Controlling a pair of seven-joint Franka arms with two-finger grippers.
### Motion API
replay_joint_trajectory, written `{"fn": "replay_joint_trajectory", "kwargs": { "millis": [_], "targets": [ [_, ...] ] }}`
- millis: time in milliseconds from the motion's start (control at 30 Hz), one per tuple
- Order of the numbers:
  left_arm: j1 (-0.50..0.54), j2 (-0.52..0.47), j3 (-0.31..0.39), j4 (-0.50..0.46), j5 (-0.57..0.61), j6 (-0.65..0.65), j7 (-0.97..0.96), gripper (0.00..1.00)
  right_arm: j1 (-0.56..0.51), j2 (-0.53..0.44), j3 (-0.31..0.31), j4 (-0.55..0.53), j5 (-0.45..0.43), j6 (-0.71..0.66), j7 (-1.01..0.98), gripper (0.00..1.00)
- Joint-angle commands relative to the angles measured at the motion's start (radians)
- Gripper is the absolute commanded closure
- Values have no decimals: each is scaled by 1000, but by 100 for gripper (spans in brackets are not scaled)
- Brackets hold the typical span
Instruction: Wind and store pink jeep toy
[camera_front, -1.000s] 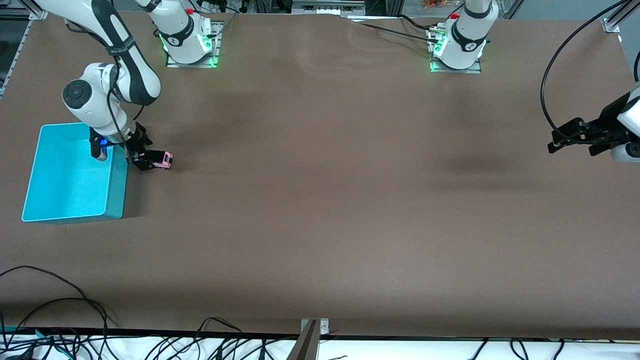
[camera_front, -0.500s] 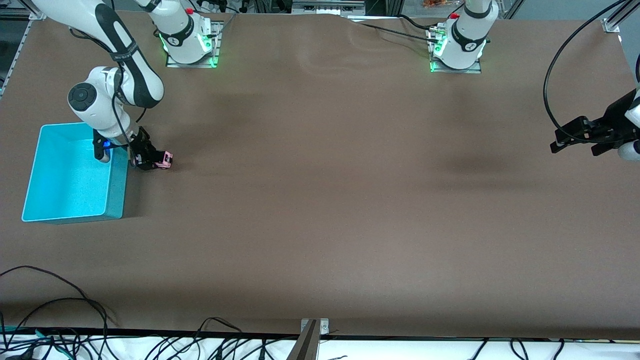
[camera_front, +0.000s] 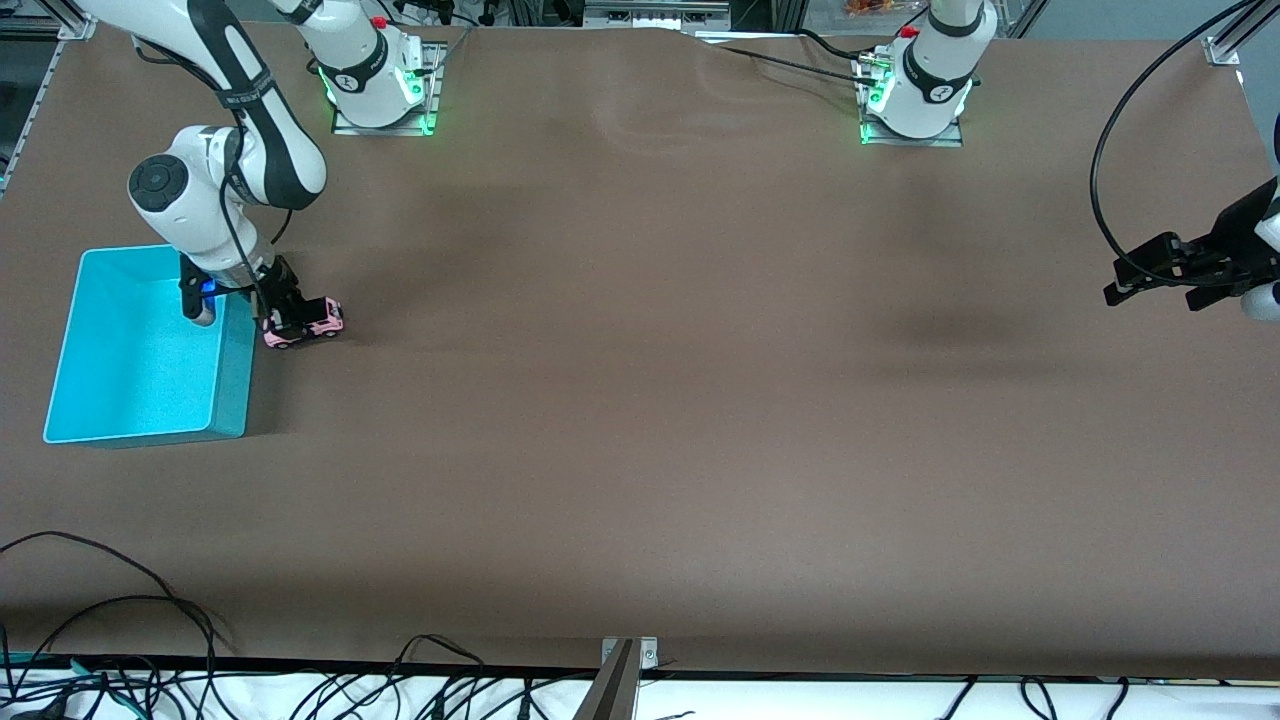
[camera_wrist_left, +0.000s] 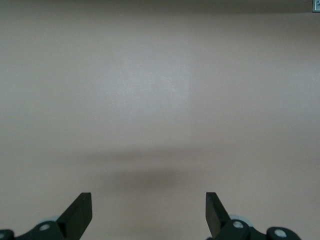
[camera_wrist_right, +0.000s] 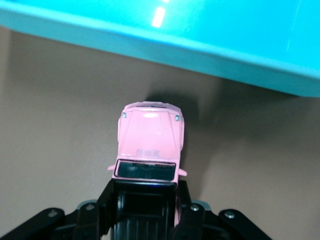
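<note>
Pink jeep toy (camera_front: 304, 323) (camera_wrist_right: 150, 139): one, clamped in right gripper (camera_front: 290, 318) (camera_wrist_right: 148, 202); one turquoise bin (camera_front: 235, 372) (camera_wrist_right: 210, 40) beside.

Your front camera sat high across the worktop (camera_front: 640, 400), facing both arm bases and taking in the whole brown surface. Your right wrist camera looked down close past the right hand (camera_wrist_right: 147, 200) at the pink jeep toy (camera_wrist_right: 150, 142) and the wall of the turquoise bin (camera_wrist_right: 200, 55); the front view shared that spot, with the jeep (camera_front: 305, 322) beside the bin (camera_front: 232, 380). Your left wrist camera looked past the left hand (camera_wrist_left: 149, 215) at bare worktop only.
</note>
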Motion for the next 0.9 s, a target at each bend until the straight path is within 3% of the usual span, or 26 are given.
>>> {"fn": "replay_joint_trajectory", "kwargs": {
  "millis": [0, 600, 867],
  "targets": [
    [7, 9, 0, 28, -29, -24, -1, 0, -2, -66, 28, 16, -13, -79, -62, 100],
    [6, 11, 0, 28, -31, -24, -1, 0, -2, -102, 40, 247, -19, -525, -484, 100],
    [6, 14, -1, 28, -31, -24, -1, 0, -20, -102, 0, 370, -79, -717, -726, 100]
  ]
}}
